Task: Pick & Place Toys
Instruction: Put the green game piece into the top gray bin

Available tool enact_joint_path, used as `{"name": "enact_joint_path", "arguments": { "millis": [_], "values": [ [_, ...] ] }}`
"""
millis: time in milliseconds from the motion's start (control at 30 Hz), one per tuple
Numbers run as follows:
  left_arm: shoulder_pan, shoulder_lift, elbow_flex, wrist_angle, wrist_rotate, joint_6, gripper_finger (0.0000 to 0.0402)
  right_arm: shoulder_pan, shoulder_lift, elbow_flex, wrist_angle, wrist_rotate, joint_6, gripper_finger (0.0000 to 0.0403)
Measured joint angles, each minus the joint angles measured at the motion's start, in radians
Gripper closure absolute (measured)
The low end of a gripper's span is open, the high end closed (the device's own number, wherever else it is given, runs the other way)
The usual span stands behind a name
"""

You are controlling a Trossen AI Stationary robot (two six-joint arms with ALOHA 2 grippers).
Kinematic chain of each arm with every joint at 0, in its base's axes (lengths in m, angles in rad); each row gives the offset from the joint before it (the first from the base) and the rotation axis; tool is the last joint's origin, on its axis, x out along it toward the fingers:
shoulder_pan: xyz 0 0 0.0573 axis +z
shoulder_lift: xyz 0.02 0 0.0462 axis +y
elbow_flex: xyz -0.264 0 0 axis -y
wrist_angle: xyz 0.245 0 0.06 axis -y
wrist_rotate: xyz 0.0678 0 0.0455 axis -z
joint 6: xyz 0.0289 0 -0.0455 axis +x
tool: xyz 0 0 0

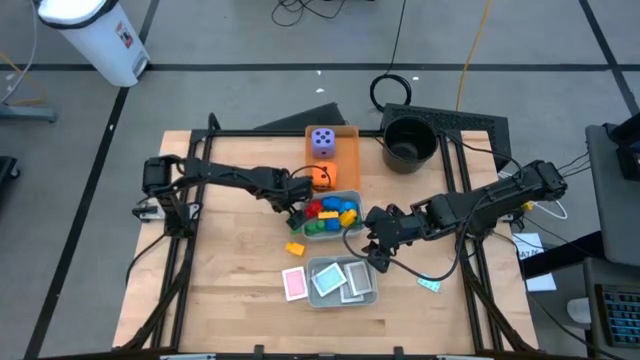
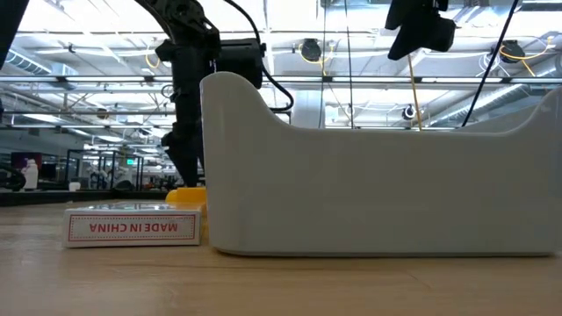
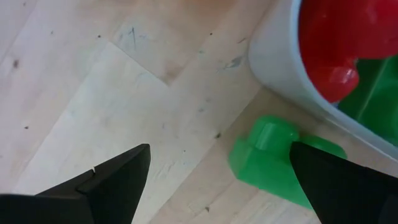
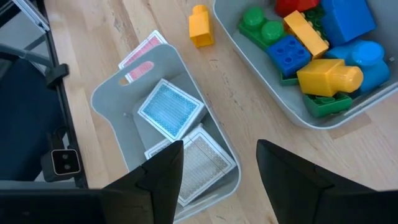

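1. My left arm [image 1: 230, 178] reaches across the worktop [image 1: 220, 280], low beside the brick tray [image 3: 273, 68]; its jaws stand wide open, holding nothing, with a green brick [image 3: 273, 158] between them.
2. My right arm [image 1: 470, 205] stretches over the card tray [image 4: 118, 102], jaws apart and empty.
3. A yellow brick [image 4: 199, 26] lies between the trays.
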Motion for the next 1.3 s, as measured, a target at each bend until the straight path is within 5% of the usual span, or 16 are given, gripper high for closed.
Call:
{"name": "enact_joint_path", "arguments": {
  "millis": [1067, 1300],
  "values": [
    [-0.003, -0.022, 0.003, -0.347, -0.089, 0.053, 0.0009, 0.0, 0.0, 0.0, 0.001, -0.002, -0.012, 0.0206],
    [-0.003, -0.085, 0.003, -0.343, -0.037, 0.214, 0.0009, 0.0, 0.0, 0.0, 0.009, 0.0, -0.021, 0.0206]
  ]
}}
